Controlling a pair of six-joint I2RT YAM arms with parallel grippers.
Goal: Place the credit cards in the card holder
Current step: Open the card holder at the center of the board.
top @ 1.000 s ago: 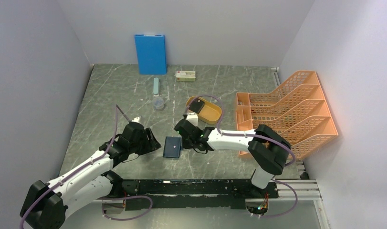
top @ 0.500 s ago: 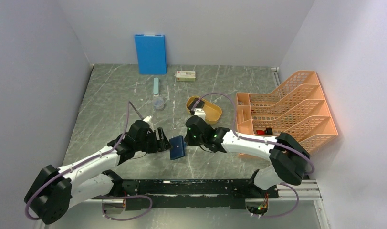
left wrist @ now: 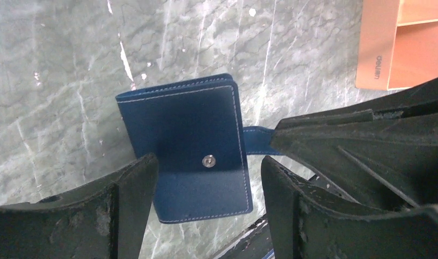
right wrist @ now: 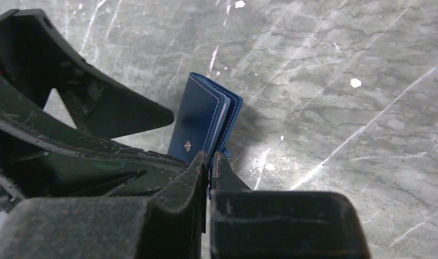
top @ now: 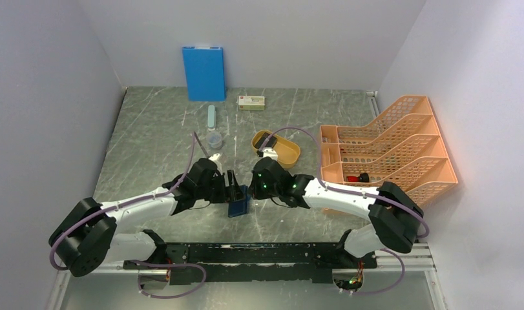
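The navy card holder (top: 238, 207) stands on edge on the table at front centre, folded shut, its snap stud facing my left wrist camera. My right gripper (right wrist: 208, 159) is shut on the holder's snap tab (left wrist: 255, 139) and keeps the card holder (right wrist: 201, 120) upright. My left gripper (left wrist: 206, 164) is open, one finger on each side of the card holder (left wrist: 187, 137) without touching it. In the top view the left gripper (top: 232, 186) and the right gripper (top: 249, 192) meet over the holder. I cannot make out the credit cards; something dark and flat (top: 266, 139) lies in the yellow tray.
The yellow oval tray (top: 289, 159) sits behind the right arm. An orange file rack (top: 388, 152) fills the right side. A bright blue board (top: 203, 73) leans on the back wall, beside a small box (top: 251, 102). A pale bar (top: 211, 117) and a clear cup (top: 214, 139) lie mid-table.
The right gripper raised the card holder from flat to standing on edge. The left arm swung right and opened wider, and its fingers now straddle the holder.
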